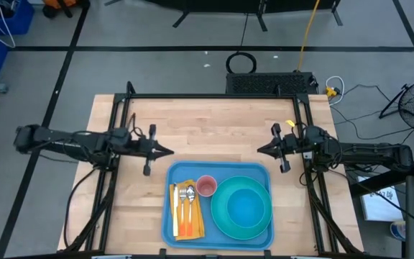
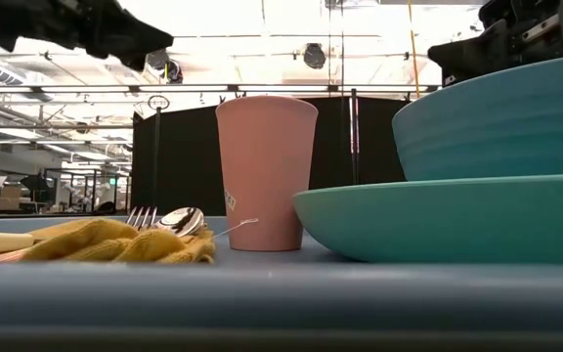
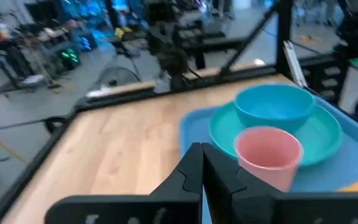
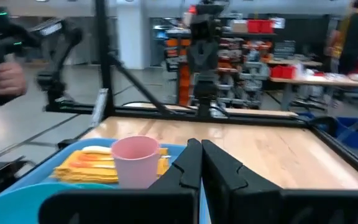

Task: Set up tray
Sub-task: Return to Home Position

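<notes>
Tray with one plate, one bowl, one cup, one napkin, three utensils; left pincer and right pincer closed, empty.

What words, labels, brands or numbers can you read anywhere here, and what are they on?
No text is readable in any view.
Pink cup: small mark on its side, too small to read.
Paper right of the table: print too small to read.
Tray, left gripper, right gripper: no lettering shows.
</notes>
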`<state>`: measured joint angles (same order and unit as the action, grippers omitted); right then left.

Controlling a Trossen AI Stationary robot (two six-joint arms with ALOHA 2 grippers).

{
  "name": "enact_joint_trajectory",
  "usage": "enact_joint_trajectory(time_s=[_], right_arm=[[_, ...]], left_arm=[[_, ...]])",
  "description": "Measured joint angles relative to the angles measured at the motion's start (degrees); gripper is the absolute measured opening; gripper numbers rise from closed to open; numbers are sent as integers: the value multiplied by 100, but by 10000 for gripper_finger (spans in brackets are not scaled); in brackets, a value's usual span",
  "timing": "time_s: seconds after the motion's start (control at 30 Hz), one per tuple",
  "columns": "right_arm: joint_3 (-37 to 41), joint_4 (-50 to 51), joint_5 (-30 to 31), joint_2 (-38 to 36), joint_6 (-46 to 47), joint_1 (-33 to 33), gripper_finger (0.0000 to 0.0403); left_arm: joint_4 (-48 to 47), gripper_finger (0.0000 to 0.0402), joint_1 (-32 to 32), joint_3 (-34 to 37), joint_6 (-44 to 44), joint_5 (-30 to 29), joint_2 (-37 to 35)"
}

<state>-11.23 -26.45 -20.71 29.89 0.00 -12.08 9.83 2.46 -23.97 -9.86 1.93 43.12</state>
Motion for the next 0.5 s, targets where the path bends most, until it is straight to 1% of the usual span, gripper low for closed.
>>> enact_joint_trajectory(time_s=[0.1, 0.3, 0.5], right_arm=[[0, 39, 250, -65, 196, -70, 0], [-2, 562, 258, -461, 387, -106, 0], [-2, 934, 251, -942, 479, -105, 0]], left_arm=[[-93, 1, -65, 262, 110, -1, -414], [-30, 1, 28, 866, 199, -176, -1431], [-111, 1, -96, 1255, 73, -244, -2035]])
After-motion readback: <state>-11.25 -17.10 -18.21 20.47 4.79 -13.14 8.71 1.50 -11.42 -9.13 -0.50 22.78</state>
